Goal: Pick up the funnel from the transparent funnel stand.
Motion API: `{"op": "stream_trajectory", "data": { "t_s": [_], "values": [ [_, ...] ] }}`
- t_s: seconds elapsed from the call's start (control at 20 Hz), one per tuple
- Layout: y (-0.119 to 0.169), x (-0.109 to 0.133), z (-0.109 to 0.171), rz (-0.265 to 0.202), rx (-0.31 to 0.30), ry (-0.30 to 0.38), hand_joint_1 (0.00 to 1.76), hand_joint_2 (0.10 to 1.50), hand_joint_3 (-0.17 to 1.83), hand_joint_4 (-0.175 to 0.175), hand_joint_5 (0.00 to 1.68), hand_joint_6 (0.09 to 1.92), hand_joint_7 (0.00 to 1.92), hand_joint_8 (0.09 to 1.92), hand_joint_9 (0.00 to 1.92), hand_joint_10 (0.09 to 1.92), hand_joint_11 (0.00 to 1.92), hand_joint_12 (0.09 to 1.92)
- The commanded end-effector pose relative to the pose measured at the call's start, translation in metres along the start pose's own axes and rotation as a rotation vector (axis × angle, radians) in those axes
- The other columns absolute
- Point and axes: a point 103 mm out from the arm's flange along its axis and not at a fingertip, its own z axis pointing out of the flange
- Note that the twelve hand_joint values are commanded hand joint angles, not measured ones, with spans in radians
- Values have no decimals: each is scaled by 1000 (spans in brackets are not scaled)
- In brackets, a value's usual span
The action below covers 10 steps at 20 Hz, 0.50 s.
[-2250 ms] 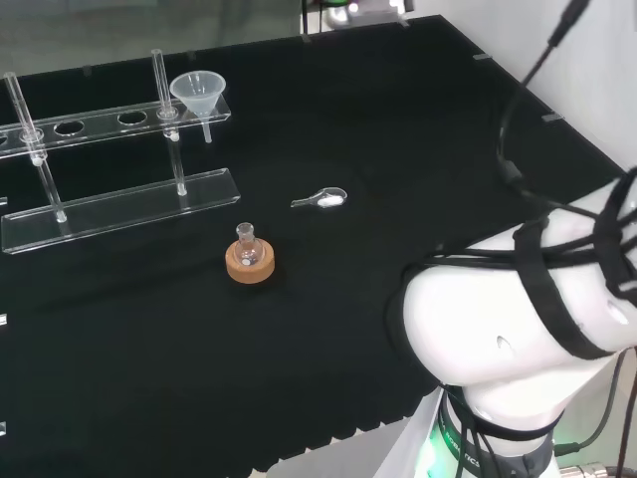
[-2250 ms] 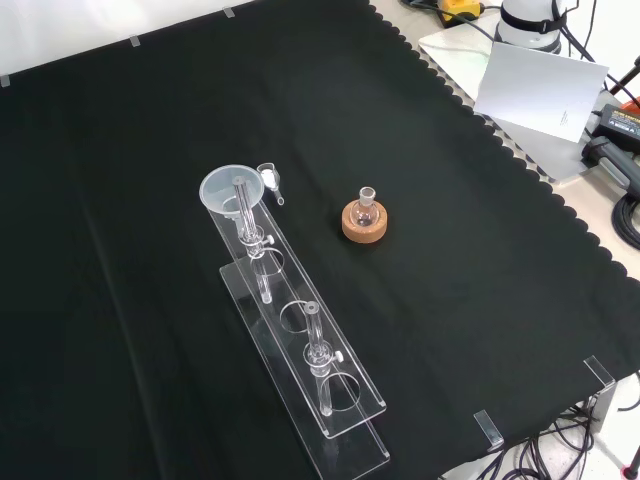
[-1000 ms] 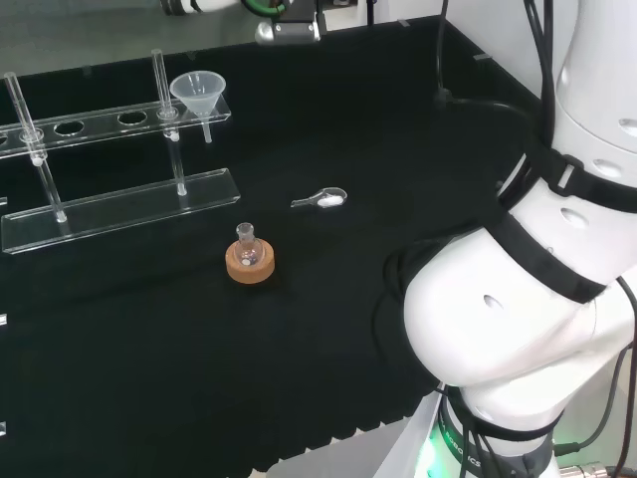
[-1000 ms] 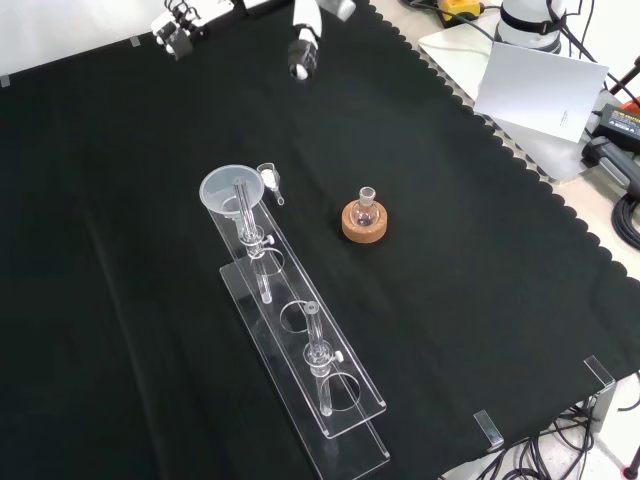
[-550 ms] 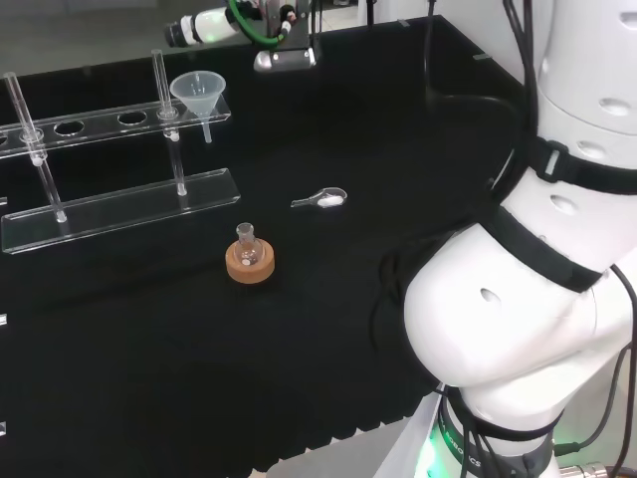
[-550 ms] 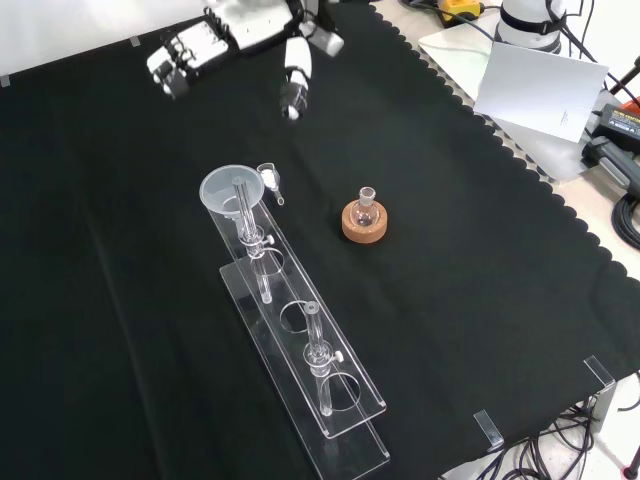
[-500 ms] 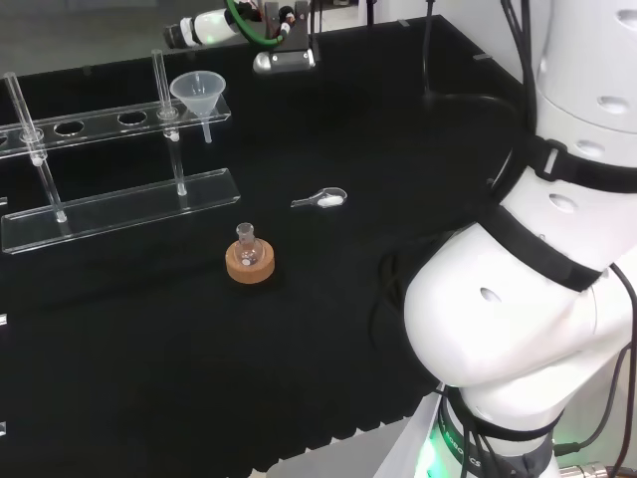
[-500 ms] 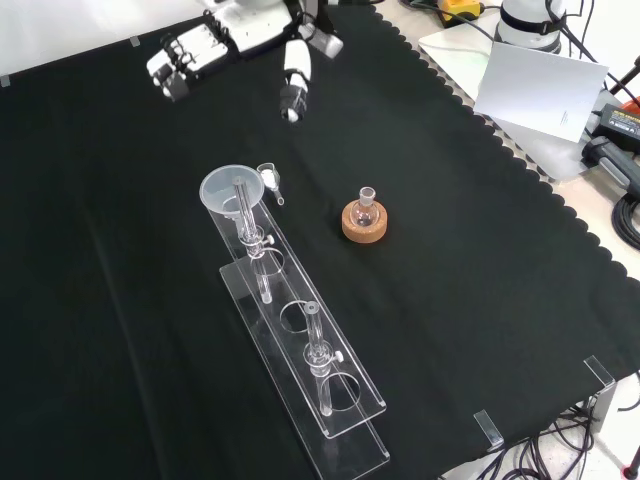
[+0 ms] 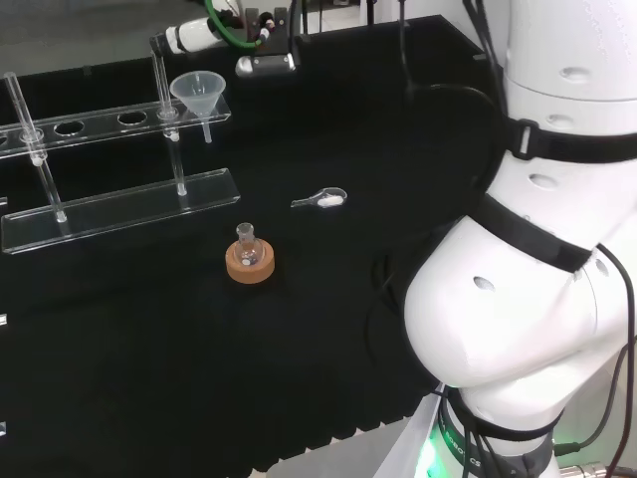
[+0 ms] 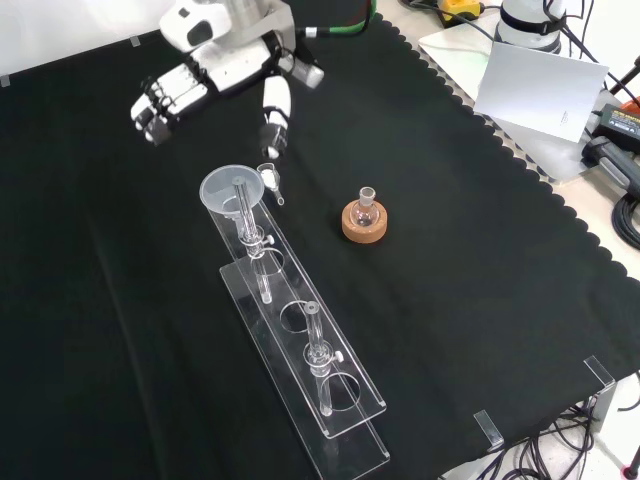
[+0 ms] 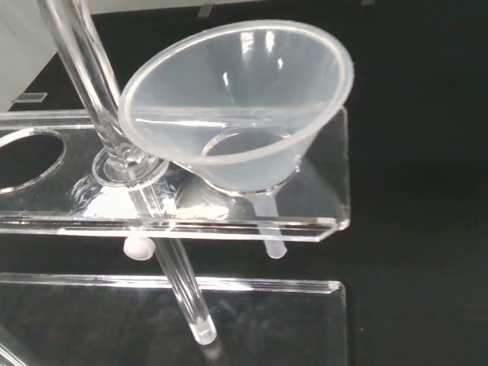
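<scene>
Even, bright overhead light is falling on the black cloth, which is soaking it up and showing almost no shadows. Glare is streaking the clear stand and the funnel rim in the wrist view, while the white arm link is glowing pale in the head view.

Small clear round-bottomed glass flask upright on a round cork ring stand. Small clear plastic spoon with white powder lies apart on black cloth-covered table.
</scene>
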Motion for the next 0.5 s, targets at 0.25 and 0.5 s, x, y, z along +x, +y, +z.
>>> {"op": "stream_trajectory", "data": {
  "t_s": [0.25, 0.5],
  "values": [
    [12, 18, 30, -35, 86, -13, 211, 669, 39, 69, 0, 87, 0, 87, 0, 87, 0, 309],
    [13, 19, 41, -42, 115, -34, 213, 672, 39, 67, 0, 87, 0, 87, 0, 87, 0, 318]
  ]
}}
